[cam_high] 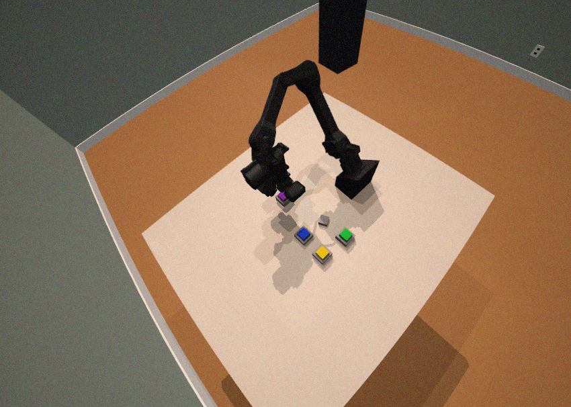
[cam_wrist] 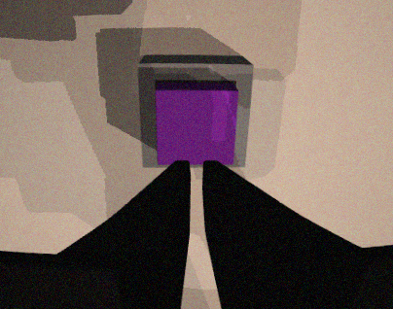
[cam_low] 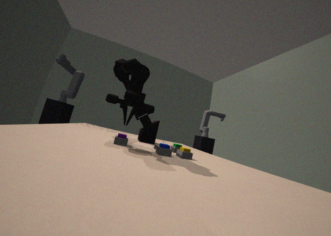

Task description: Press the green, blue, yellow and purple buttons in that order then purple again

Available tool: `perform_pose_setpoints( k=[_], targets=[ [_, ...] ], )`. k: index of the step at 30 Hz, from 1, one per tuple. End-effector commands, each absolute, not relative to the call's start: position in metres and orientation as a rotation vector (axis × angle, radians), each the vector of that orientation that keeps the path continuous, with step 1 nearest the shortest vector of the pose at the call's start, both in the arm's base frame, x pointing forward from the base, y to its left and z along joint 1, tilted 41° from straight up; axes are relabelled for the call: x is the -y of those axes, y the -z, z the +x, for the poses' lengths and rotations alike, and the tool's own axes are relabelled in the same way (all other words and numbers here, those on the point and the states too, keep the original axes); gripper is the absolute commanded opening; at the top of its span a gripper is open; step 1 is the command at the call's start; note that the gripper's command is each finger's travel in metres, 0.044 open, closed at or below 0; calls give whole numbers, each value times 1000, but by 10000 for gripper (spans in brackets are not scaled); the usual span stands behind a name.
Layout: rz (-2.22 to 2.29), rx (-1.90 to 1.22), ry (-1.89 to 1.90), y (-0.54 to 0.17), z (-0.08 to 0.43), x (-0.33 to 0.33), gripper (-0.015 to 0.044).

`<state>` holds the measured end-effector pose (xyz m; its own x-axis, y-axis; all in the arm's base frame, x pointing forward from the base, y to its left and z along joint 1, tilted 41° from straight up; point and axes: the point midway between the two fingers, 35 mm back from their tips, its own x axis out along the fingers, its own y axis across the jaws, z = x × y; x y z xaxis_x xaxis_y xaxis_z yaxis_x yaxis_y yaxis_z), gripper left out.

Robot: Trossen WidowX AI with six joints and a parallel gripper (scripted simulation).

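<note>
My gripper (cam_low: 125, 124) (cam_wrist: 196, 175) is shut and holds nothing, with a narrow gap between its fingers. It hangs above the purple button (cam_high: 282, 196) (cam_low: 122, 135) (cam_wrist: 195, 121), not touching it. In the wrist view the fingertips overlap the near edge of the purple cap. In the top view the arm covers the fingertips and part of that button's surroundings. The blue button (cam_high: 303, 234) (cam_low: 164, 146), the yellow button (cam_high: 322, 252) (cam_low: 185, 149) and the green button (cam_high: 345, 234) (cam_low: 177, 145) stand in a group apart from the gripper. All four caps stand raised above their grey housings.
A small grey block (cam_high: 324, 219) lies between the blue and green buttons, towards the arm's base (cam_high: 355, 180) (cam_low: 148, 133). The white table top (cam_high: 207, 255) (cam_low: 80, 188) bears all of these. Two grey arms on black pedestals stand in the background of the exterior view.
</note>
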<state>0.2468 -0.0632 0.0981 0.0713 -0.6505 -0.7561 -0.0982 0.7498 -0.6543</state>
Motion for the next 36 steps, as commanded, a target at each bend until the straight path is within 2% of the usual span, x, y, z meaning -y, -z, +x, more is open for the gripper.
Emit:
perform_pose_setpoints(
  k=[1,36],
  targets=[
    [-661,-1454,461,-90,248,71,20],
    [-662,-1454,462,-66,250,92,20]
  ],
)
